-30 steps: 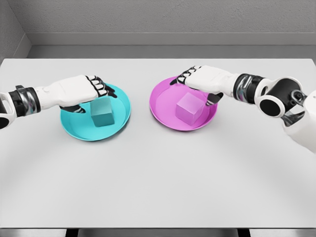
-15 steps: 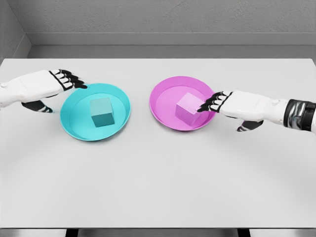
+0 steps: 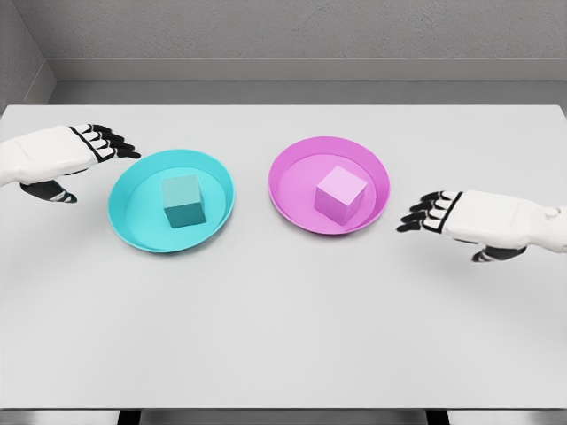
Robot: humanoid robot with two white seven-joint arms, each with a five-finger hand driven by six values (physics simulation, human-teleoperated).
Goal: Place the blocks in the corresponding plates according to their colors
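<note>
A teal block (image 3: 183,201) sits inside the teal plate (image 3: 133,223), a little toward the plate's right side, and the plate lies on the white table (image 3: 283,328) left of the middle, closer to the far edge than to the near one. A pink block (image 3: 341,194) rests in the pink plate (image 3: 292,205), which lies just right of the table's middle, level with the teal plate and apart from it. The left hand (image 3: 53,155) shows near the table's left edge, beside the teal plate's far left rim but not touching it; its black-tipped fingers (image 3: 111,142) are stretched out and loosely spread, pointing toward the plate and holding nothing. The right hand (image 3: 483,220) is near the table's right edge, beside the pink plate and clear of its rim, its fingers (image 3: 421,214) extended, slightly fanned and empty. Whether either hand rests on the table or hangs just above it is hard to tell from this view, though soft shadows lie beneath both.
</note>
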